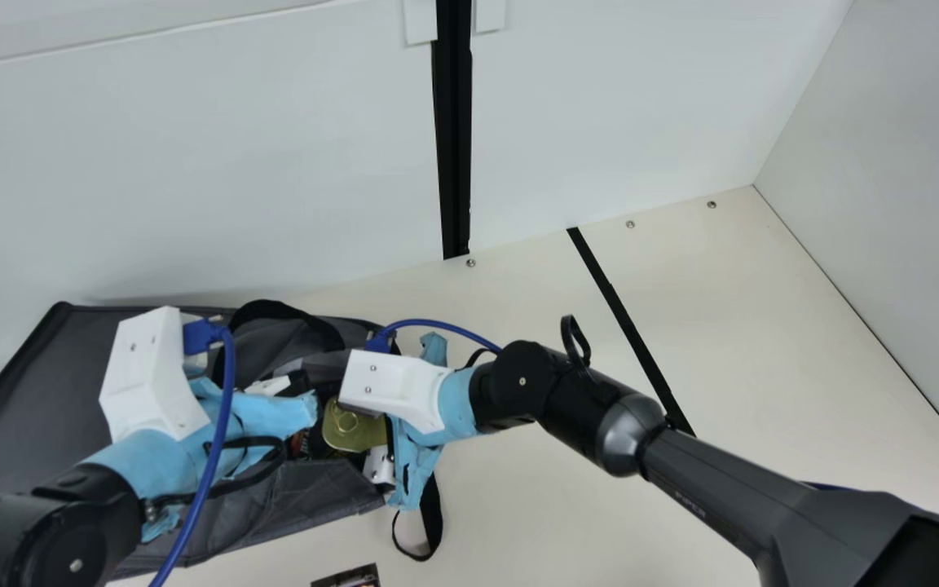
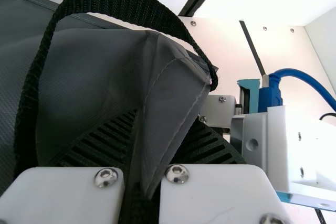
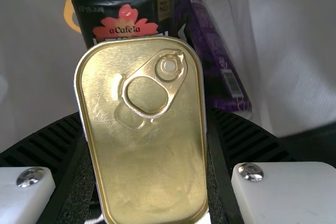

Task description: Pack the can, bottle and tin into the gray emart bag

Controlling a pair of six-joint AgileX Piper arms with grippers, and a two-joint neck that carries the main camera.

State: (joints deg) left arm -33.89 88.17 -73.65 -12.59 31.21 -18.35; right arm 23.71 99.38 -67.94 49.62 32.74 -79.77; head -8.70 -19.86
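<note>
At the open edge of the limp bag point(image 1: 306, 487) pinched by the left gripper point(image 2: 164, 118), the right gripper point(image 3: 144, 115) clasps the tin point(image 3: 157, 163), likely rigid, slick, best held by its long sides.

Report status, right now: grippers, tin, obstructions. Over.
Left gripper clamped on gray bag fabric. Right gripper holding gold tin at bag's mouth. Flower-printed black container, purple container may crowd it.

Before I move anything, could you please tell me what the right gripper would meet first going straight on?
The right gripper, with the tin in its hold, would probably meet the dark container with the pink flower first, though the depth between them is unclear.
</note>
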